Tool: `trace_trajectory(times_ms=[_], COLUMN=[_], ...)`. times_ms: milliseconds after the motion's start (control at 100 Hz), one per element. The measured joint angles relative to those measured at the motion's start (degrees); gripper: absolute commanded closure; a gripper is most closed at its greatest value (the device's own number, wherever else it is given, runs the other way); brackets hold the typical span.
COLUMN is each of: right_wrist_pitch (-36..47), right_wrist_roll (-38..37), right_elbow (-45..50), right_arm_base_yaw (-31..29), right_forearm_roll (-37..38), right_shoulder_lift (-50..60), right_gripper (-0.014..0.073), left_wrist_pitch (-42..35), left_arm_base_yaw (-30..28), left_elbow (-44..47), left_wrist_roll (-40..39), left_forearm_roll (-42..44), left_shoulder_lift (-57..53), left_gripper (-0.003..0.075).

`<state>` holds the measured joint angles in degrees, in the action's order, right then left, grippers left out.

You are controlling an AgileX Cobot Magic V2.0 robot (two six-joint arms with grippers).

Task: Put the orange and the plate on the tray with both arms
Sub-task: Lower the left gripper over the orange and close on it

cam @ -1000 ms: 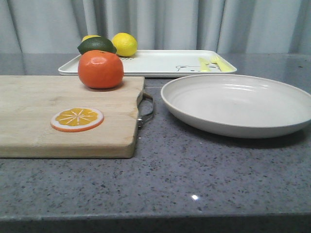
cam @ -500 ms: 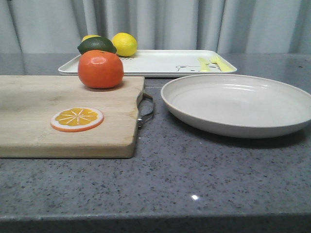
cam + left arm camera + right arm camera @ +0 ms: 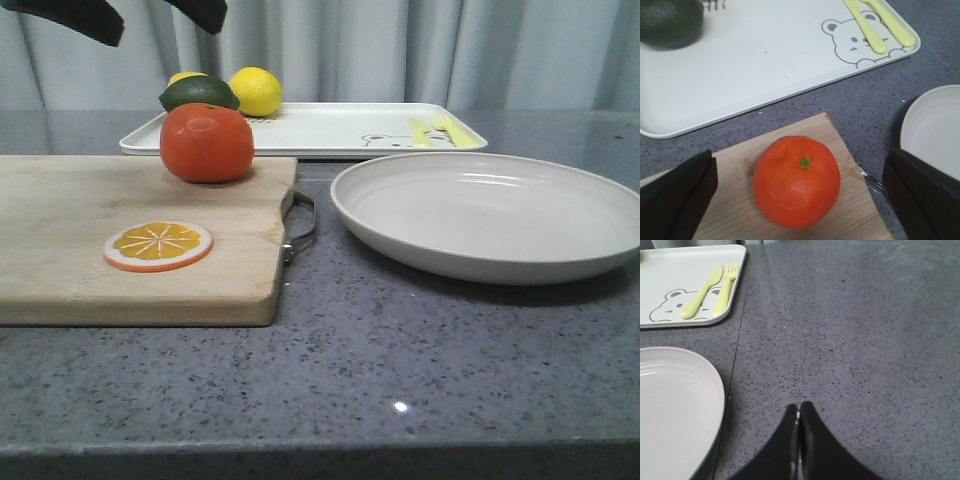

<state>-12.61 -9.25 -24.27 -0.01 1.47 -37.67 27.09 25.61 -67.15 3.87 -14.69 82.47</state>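
The orange (image 3: 207, 142) sits on the far end of a wooden cutting board (image 3: 60, 215). My left gripper (image 3: 150, 12) hangs high above it, open, only its black fingertips showing at the top of the front view. In the left wrist view the orange (image 3: 796, 181) lies between the wide-apart fingers (image 3: 677, 200) of my left gripper (image 3: 800, 165), untouched. The off-white plate (image 3: 490, 215) rests on the counter right of the board. The white tray (image 3: 320, 130) lies behind both. My right gripper (image 3: 799, 407) is shut and empty over bare counter beside the plate (image 3: 675, 405).
A lemon (image 3: 256, 91) and a dark green fruit (image 3: 199, 94) sit on the tray's left end. An orange slice (image 3: 158, 246) lies on the board. The board's metal handle (image 3: 300, 225) points toward the plate. Grey curtains close the back.
The left gripper's fingertips have come into the top left of the front view, above the orange. Orange, plate and tray have not moved.
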Motion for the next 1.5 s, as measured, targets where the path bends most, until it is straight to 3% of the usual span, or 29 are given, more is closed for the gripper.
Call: trace_trajectory(times_ms=[390, 1100, 1240, 1500], right_wrist_pitch=[0.0, -0.3, -0.3, -0.4], right_wrist_roll=[0.0, 0.0, 0.0, 0.0], right_elbow=[0.0, 0.0, 0.0, 0.0], right_arm_base_yaw=[0.0, 0.0, 0.0, 0.0], right_forearm_roll=[0.0, 0.0, 0.0, 0.0], right_shoulder_lift=[0.0, 0.0, 0.0, 0.0], right_gripper=[0.0652, 0.0652, 0.0652, 0.0652], left_wrist_pitch=[12.1, 14.0, 14.4, 14.8], left_arm_base_yaw=[0.1, 0.1, 0.1, 0.1], left_elbow=[-12.8, -13.5, -13.5, -13.6], left_wrist_roll=[0.0, -0.1, -0.1, -0.1], left_forearm_roll=[-1.9, 0.6, 0.5, 0.5], left_shoulder_lift=[11.2, 16.2, 16.5, 16.5], left_gripper=[0.0078, 0.0084, 0.0139, 0.0326])
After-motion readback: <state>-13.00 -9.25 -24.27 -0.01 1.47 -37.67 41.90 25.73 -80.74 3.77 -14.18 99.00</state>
